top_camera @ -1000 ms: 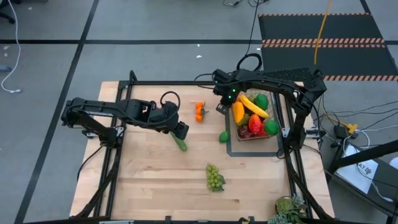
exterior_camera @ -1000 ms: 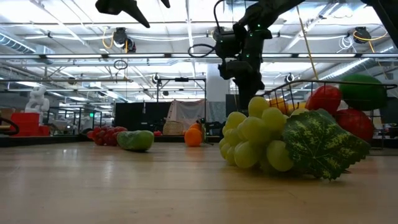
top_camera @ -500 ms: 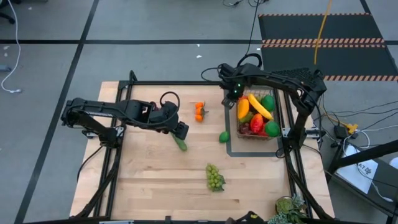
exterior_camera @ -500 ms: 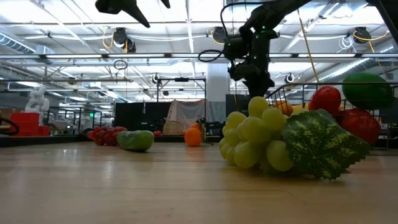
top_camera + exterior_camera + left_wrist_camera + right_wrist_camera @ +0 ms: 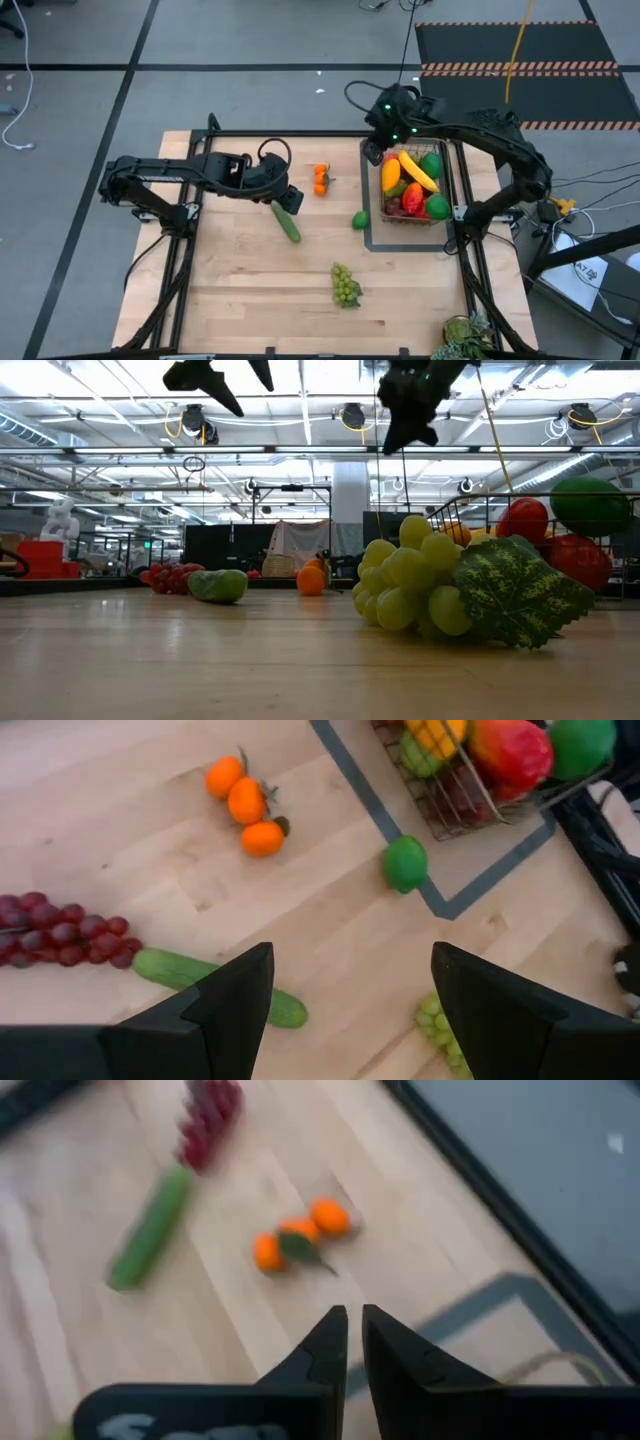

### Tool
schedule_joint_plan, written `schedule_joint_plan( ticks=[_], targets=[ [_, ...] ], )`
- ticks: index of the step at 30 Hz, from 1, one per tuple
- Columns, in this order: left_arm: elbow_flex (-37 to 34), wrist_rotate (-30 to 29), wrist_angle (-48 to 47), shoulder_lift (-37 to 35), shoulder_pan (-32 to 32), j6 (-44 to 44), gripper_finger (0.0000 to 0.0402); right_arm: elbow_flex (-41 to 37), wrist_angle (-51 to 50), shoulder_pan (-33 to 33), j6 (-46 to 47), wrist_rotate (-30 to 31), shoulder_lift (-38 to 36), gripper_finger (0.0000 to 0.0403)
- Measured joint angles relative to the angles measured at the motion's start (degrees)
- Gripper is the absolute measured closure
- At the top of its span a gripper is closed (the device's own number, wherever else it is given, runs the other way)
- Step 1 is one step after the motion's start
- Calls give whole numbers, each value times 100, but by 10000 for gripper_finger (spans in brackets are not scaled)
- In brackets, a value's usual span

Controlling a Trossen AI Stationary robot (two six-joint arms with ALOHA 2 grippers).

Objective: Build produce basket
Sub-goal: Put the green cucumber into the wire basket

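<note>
Since a second ago the right gripper (image 5: 385,152) has risen nearly straight up from beside the basket's far corner, while the left gripper (image 5: 288,200) has pulled back off the cucumber (image 5: 286,225), which now lies uncovered. That basket sits on the dark tray frame (image 5: 372,240) at the table's right, filled with a banana (image 5: 413,169), red apples (image 5: 410,200) and green fruit. A lime (image 5: 360,220) lies just beside the frame's left edge. Three oranges (image 5: 321,179) lie farther left, the green grapes (image 5: 345,285) nearer the front, purple grapes (image 5: 60,927) beside the cucumber's end. Right fingers (image 5: 322,1348) are nearly touching, holding nothing; left fingers (image 5: 228,1001) are spread wide, empty, above the table (image 5: 240,290).
</note>
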Motion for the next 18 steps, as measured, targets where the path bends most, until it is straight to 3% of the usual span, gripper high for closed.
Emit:
schedule_joint_plan(
  ticks=[11, 18],
  targets=[
    [0, 52, -975, 0, 229, 82, 133, -857, 1541, 651, 1480, -114, -1068, 375],
    [0, 155, -1058, 0, 213, 780, 133, -921, 2089, 1213, 2948, -88, -1568, 375]
  ],
)
